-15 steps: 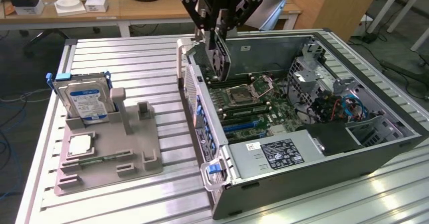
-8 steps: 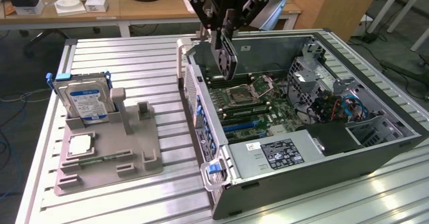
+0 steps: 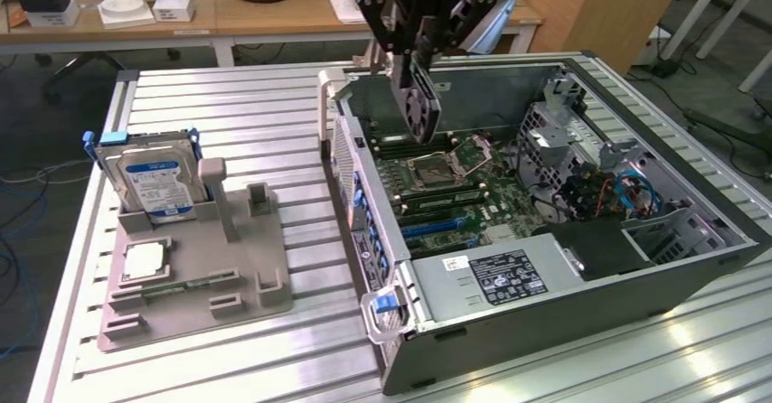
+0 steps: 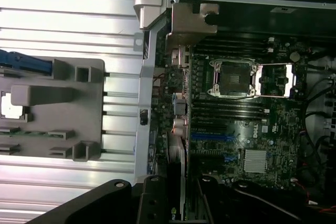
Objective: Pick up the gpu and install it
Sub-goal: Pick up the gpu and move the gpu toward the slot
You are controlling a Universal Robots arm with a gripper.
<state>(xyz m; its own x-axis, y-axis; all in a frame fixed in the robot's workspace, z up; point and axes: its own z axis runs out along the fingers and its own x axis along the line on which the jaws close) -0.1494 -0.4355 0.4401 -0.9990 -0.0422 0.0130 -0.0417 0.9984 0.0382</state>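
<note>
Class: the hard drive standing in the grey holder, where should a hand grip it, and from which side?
Probably its exposed upper half, across the flat faces, from above: the hard drive stands upright, lower end sunk in the grey holder.

The black robot gripper (image 3: pixel 414 55) is cut off by the exterior view's upper edge, its jaws hide the top of the thin dark flat gpu card (image 3: pixel 420 105) they clamp, and print on the white rectangular label (image 3: pixel 504 276) well apart from it is illegible.
</note>
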